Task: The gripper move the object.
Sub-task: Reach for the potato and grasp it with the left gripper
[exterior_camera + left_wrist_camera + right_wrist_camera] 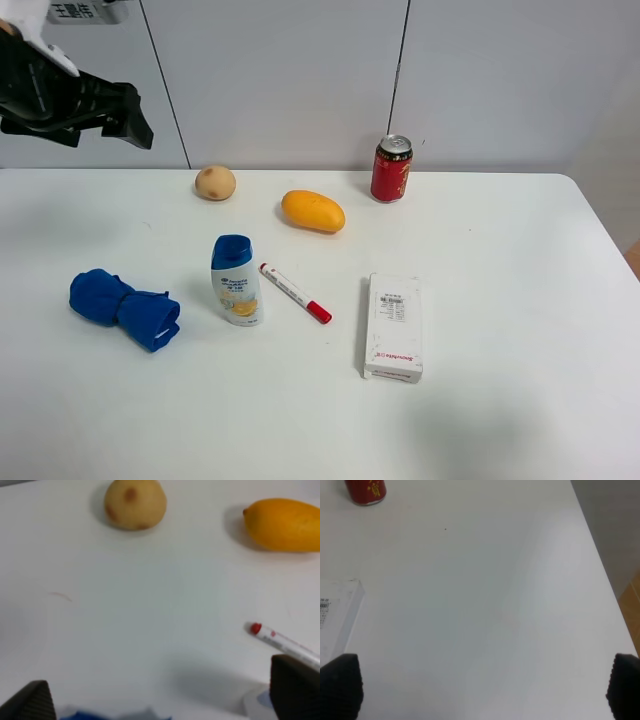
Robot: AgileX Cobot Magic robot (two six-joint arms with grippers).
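table (pixel 500 300) with potato (pixel 215 182), mango (pixel 313 211), perhaps cloth (pixel 124 308)

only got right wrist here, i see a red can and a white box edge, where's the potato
Observer: The potato sits near the back edge of the table, left of the mango in the high view, with nothing touching it.
Operator: is the left gripper near it
Observer: No. The left gripper hovers at the far left, open and empty, and its wrist view shows the potato well ahead of its fingers.

One each of potato (pixel 215 182), mango (pixel 313 211), red can (pixel 391 169), lotion bottle (pixel 236 281), marker (pixel 295 292), white box (pixel 394 327), blue cloth (pixel 124 309)
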